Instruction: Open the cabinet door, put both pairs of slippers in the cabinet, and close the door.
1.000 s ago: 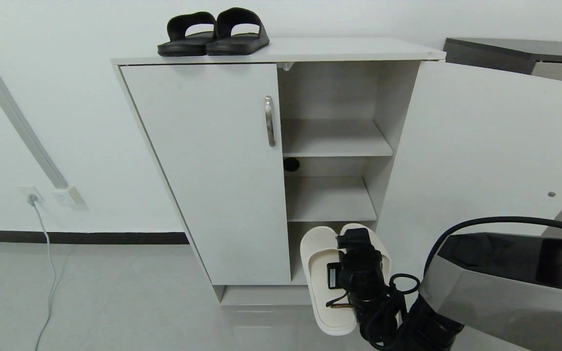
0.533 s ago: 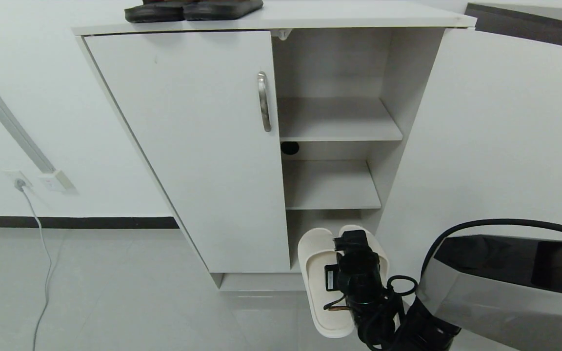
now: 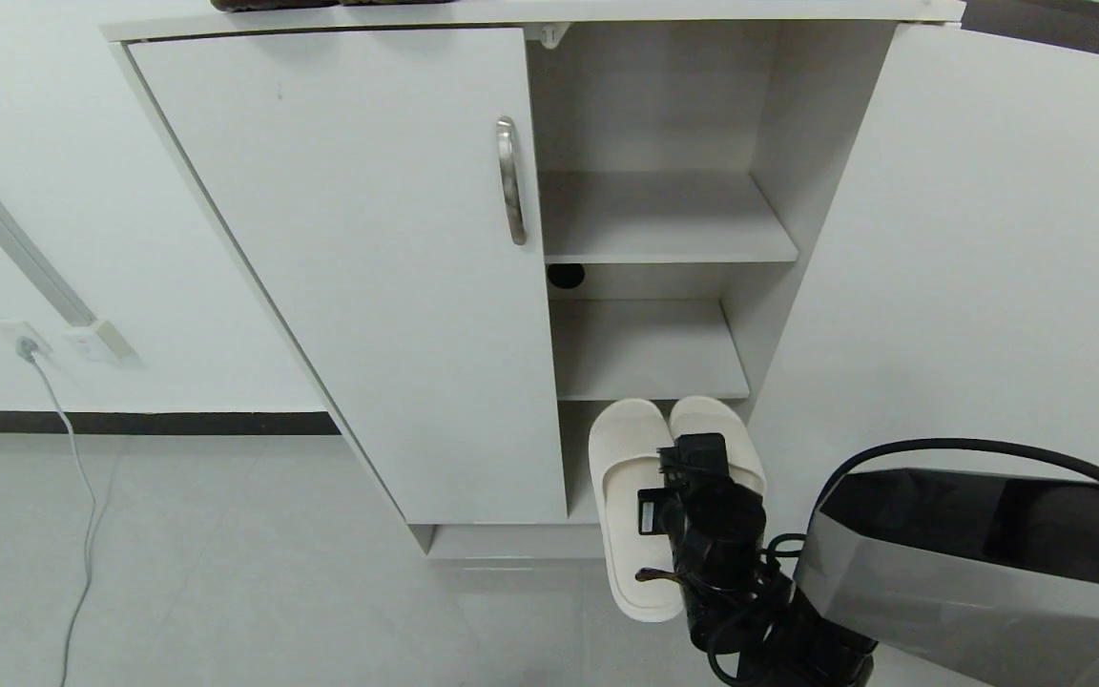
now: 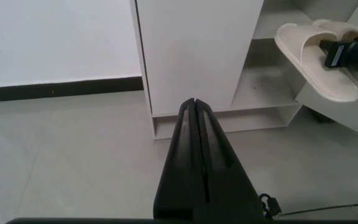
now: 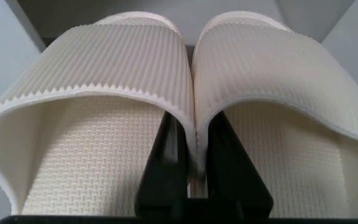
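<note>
The right claw (image 3: 697, 448) is closed on the white slippers (image 3: 631, 468). It pinches their two inner edges together, so the pair hangs side by side, soles down, toes pointing to 12 o'clock. The right arm comes up from 5 o'clock, low and nearly level, with the wrist in line with the slippers. The left claw (image 4: 194, 106) hangs over the floor (image 4: 73, 155) with its fingers pressed together and nothing in them, aimed at the foot of the cabinet (image 3: 778, 114).

I judge this to be the stowing of the first pair. The right door (image 3: 988, 239) already stands open at 3 o'clock. The toes are at the mouth of the bottom compartment (image 3: 576, 458), while the heels are out over the floor.

The next move calls for a straight push toward 12 o'clock, kept under the lower shelf (image 3: 645, 348) and off the shut left door (image 3: 368, 267) at 9 o'clock. Then the pair can be set down and let go.

Farther up, at 11 o'clock, the black slippers (image 3: 321, 3) lie on the cabinet top, not yet put away.
</note>
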You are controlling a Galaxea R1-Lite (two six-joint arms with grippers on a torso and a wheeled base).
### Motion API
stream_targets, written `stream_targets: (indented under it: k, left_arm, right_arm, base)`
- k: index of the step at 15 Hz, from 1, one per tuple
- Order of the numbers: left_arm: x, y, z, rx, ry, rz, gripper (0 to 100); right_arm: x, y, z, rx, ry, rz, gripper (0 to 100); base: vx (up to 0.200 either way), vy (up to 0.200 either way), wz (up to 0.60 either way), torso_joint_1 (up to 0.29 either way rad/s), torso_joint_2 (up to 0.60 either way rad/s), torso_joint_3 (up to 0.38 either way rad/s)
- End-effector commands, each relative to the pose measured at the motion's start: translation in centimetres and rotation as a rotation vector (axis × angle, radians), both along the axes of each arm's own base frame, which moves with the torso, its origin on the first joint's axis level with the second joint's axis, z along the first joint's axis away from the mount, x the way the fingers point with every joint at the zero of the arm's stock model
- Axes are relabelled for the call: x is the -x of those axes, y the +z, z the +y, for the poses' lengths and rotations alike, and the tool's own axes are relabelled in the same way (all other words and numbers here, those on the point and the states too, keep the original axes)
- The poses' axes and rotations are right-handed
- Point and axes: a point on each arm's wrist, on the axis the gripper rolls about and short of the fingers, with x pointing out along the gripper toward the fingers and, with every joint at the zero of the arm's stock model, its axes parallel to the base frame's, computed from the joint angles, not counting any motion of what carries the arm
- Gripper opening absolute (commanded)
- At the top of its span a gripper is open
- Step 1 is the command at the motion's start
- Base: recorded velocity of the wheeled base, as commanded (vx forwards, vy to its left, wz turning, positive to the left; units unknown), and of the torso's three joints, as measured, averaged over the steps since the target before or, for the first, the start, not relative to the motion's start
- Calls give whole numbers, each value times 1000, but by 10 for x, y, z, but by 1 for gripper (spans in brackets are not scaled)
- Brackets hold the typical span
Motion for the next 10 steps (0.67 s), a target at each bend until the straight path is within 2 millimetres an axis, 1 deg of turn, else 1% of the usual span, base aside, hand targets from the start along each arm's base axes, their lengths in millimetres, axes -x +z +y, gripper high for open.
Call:
stream_targets:
  k: [1,5,7,10]
  left_arm:
    - [0,0,0,0,0,1,0]
    - [0,0,0,0,0,1,0]
    - [0,0,0,0,0,1,0]
    - [0,0,0,0,0,1,0]
  right_arm:
    - [-6,-17,-4,64,-24,9,0]
    - [-7,-14,-3,47,-23,-2,0]
    - [-8,-5,-2,28,-25,-20,0]
    - [-7,1,-3,18,-23,-30,0]
  base:
    - [0,0,0,0,0,0]
    - [0,0,0,0,0,0]
    - [0,0,0,0,0,0]
    - [0,0,0,0,0,0]
